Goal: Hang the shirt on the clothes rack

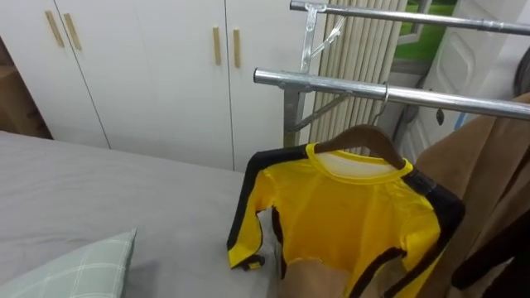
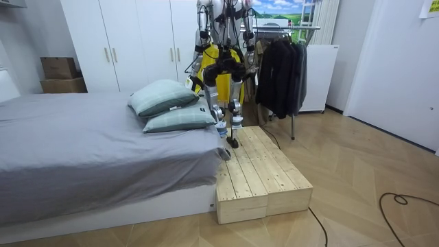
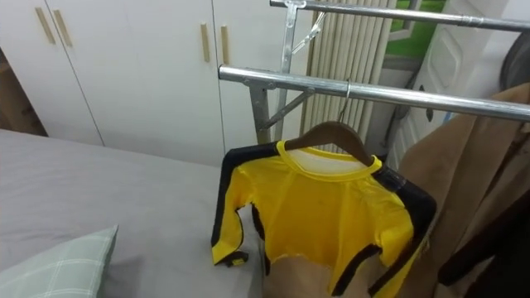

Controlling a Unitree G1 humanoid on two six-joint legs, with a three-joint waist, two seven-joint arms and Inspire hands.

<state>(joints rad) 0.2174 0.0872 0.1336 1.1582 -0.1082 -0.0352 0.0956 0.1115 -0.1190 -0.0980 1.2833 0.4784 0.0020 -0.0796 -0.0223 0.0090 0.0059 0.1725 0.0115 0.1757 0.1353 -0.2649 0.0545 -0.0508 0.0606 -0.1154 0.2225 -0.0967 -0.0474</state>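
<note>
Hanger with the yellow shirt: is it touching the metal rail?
Touching. The left eye view shows the hook of the hanger looped over the metal rail, with the yellow shirt hanging from it.

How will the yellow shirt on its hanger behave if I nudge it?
The yellow shirt looks thin and limp, its sleeve drooping, so it would likely fold rather than push. The hanger hooks over a smooth metal rail, so it probably swings or slides.

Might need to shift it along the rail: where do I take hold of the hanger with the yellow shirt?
Probably the bare crown of the wooden hanger, just under its hook, coming from the robot's left: the yellow shirt covers both arms, and a brown garment crowds the right side.
</note>
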